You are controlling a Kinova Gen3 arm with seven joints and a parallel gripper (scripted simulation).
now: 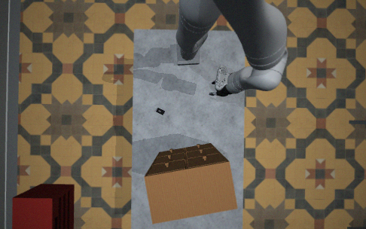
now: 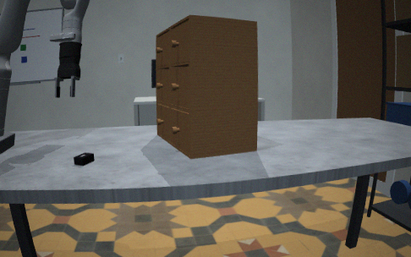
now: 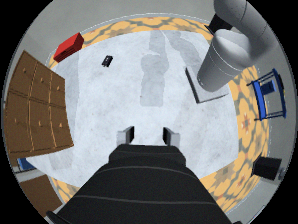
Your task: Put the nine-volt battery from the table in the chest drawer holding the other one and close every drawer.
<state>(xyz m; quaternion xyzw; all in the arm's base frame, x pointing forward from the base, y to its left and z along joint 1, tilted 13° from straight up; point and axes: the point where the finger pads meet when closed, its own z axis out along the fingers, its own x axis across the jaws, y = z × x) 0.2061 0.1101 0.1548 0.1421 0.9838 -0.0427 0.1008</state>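
Note:
The nine-volt battery point(image 1: 160, 111) point(image 2: 84, 159) point(image 3: 107, 61) is a small black block lying on the table, in front of the chest's drawer side. The small brown chest point(image 1: 191, 192) point(image 2: 224, 84) point(image 3: 44, 114) stands upright, with drawers in two columns and three rows, each with a small knob. All its drawers look pushed in. Their contents are hidden, so I cannot tell which drawer holds the other battery. My gripper point(image 1: 212, 88) point(image 2: 65, 95) point(image 3: 148, 132) is open and empty. It hangs high above the table, away from both the battery and the chest.
The arm's base plate point(image 1: 188, 62) point(image 3: 199, 95) stands at the table's end opposite the chest. The grey table point(image 1: 226, 120) point(image 2: 296, 135) point(image 3: 120, 100) has long side edges near the chest. A red cabinet point(image 1: 32, 212) point(image 3: 68, 47) stands off the table, beyond one long side.

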